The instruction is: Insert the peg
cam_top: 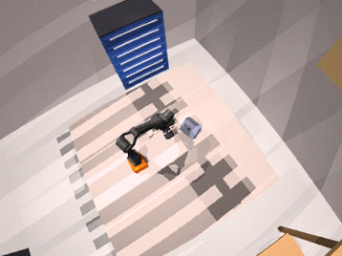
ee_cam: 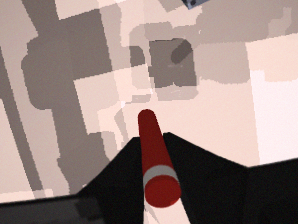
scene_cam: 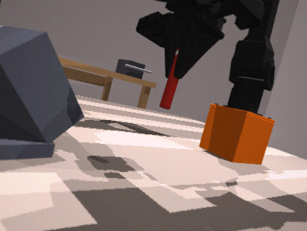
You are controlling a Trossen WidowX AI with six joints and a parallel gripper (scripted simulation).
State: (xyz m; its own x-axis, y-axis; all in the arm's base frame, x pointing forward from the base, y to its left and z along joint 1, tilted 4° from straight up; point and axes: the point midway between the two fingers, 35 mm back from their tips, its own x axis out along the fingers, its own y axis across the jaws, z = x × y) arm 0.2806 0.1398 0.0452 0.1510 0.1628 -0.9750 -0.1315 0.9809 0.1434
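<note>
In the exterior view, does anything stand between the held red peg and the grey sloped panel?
No object: only shadow-patched table top separates the red cylindrical peg, shut in the black hand, from the grey sloped panel.

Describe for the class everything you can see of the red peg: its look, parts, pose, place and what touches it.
The red peg is a smooth, round rod, plain and matte, with a pale grey band near one rounded end in the wrist view. The black pincer is shut on its upper part. It hangs in the air, tilted, lower end free above the patterned table, touching nothing else. It is not yet in the grey sloped panel, which stands apart from it.
</note>
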